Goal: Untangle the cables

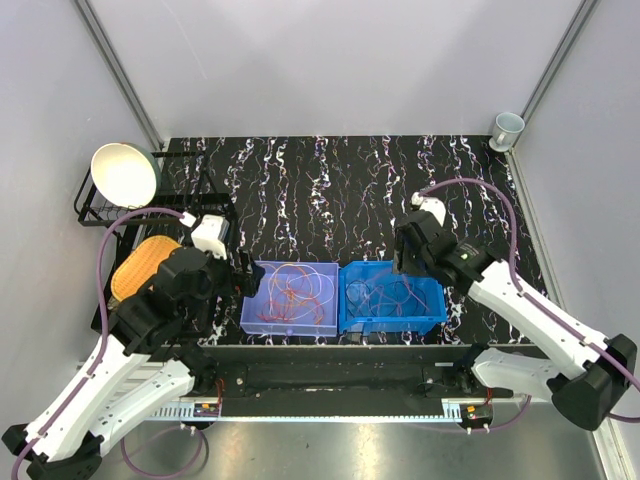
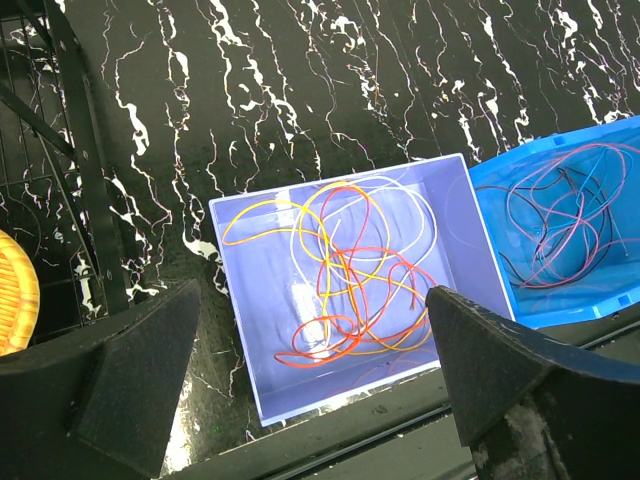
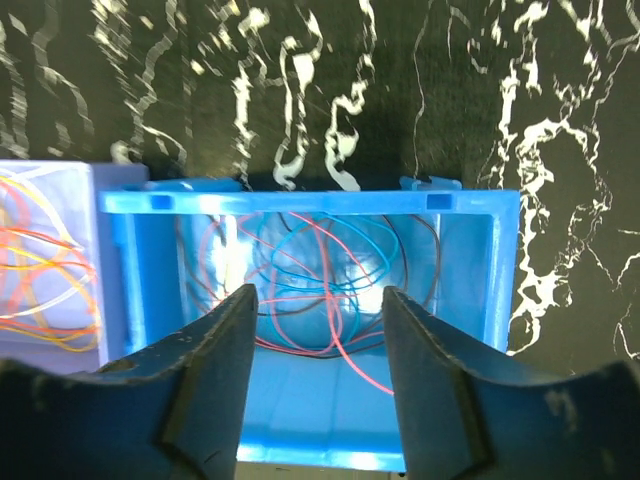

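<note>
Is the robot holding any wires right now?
No. The left gripper and right gripper are both open and empty. The cables lie in the purple bin and blue bin.

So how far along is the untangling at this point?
Done: nothing visibly; orange, red, yellow and white cables lie looped together in the lavender bin, red, blue and dark cables in the blue bin. In hand: nothing, the left gripper and right gripper hover open over the bins. Left: all the untangling.

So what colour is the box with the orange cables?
Pale lavender box, clearest in the left wrist view.
</note>
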### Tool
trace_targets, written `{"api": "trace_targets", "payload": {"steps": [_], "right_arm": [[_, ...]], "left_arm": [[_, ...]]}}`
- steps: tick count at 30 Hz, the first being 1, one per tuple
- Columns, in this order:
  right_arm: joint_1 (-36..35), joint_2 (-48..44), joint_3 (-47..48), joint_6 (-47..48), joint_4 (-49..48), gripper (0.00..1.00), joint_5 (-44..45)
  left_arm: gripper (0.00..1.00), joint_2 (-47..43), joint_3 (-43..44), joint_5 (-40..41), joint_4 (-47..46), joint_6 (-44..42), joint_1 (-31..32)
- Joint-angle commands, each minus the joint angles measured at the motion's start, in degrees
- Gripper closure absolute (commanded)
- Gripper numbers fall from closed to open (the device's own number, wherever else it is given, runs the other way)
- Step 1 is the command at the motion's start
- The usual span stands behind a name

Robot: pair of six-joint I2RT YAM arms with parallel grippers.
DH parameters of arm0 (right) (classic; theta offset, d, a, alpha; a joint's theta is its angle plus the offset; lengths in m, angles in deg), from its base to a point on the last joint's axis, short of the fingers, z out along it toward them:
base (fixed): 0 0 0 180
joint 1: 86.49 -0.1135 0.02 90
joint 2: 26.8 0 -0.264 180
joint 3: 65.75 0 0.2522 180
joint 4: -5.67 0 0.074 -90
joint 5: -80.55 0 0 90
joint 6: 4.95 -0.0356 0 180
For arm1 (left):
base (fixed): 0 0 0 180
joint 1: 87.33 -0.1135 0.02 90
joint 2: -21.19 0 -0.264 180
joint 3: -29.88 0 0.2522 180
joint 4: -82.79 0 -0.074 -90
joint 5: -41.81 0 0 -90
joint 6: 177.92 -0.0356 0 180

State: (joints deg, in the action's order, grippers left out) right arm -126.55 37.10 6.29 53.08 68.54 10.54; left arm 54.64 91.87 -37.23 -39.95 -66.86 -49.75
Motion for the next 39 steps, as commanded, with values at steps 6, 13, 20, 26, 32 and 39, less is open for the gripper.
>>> {"api": "trace_targets", "payload": {"steps": [6,13,20,26,32,39], "right_arm": [[0.24,-1.85,7.28,-0.82,-1.81,0.23,9.35],[0.24,0.61,9.21,9.10,-11.12,0.00,16.83],[0.67,1.07,7.84,21.74,-24.61,0.00,27.22],[5.76,-4.40,-3.25,30.73,-43.63,0.00,22.21],[13.58,-4.74,-10.97,36.09,-54.87,0.00,18.43],[20.53,-9.23,-23.82,38.91,-69.57,0.00,12.36]], "left_arm": [[0.01,-1.11,-0.06,1.69,-2.02,0.12,0.21],[0.01,-1.72,-0.15,1.96,-2.02,0.21,0.12],[0.01,-3.21,-0.15,1.70,-2.11,0.04,0.12],[0.01,-4.10,-0.33,1.87,-2.11,0.39,0.21],[0.01,-4.97,-0.33,2.13,-2.11,0.39,0.21],[0.01,-5.50,-0.41,2.14,-2.11,0.39,0.21]]}}
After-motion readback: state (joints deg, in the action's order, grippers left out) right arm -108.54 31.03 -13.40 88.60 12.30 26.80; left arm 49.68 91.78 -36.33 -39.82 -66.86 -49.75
